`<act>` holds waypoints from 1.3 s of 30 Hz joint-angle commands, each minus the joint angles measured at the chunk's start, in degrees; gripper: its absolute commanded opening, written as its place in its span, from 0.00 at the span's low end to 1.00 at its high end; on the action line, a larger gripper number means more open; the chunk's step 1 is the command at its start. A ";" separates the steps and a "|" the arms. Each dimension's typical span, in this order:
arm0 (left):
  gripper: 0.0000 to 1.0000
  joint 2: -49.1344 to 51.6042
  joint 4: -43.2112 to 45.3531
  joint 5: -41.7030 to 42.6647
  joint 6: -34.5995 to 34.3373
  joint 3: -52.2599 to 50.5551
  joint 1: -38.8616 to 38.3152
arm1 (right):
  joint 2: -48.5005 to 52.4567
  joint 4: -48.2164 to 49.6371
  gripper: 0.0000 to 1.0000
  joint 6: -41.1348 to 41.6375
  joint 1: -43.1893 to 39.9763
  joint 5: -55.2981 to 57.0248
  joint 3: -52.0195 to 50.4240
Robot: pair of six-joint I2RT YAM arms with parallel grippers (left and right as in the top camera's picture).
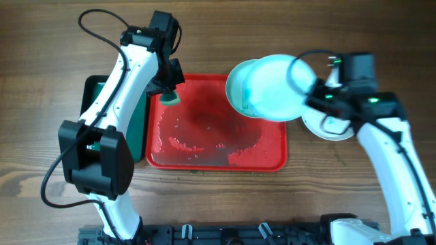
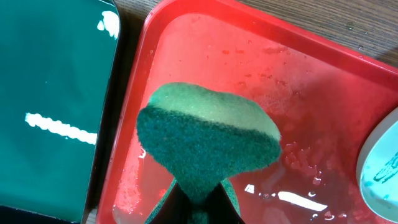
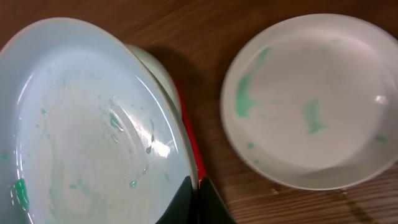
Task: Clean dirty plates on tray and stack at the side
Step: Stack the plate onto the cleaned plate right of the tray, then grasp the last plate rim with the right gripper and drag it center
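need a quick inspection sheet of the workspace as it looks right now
surface: wooden table, plain wood grain.
job's things: red tray wet with foamy residue; pale cyan plate lifted over its far right corner, wet, with green specks; second plate mostly hidden beneath it; white plate on the table right of the tray, bearing teal smears.
clutter: dark green tray beside the red tray's left edge.
grippers: left gripper shut on a green sponge over the tray's far left corner; right gripper shut on the cyan plate's rim.
cables: black cables loop off both arms.
surroundings: black rail at the near edge.
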 commanded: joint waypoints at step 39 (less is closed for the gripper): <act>0.04 -0.70 0.02 0.70 -0.98 -0.22 0.50 | 18.91 20.04 0.41 11.91 8.37 -7.06 -7.43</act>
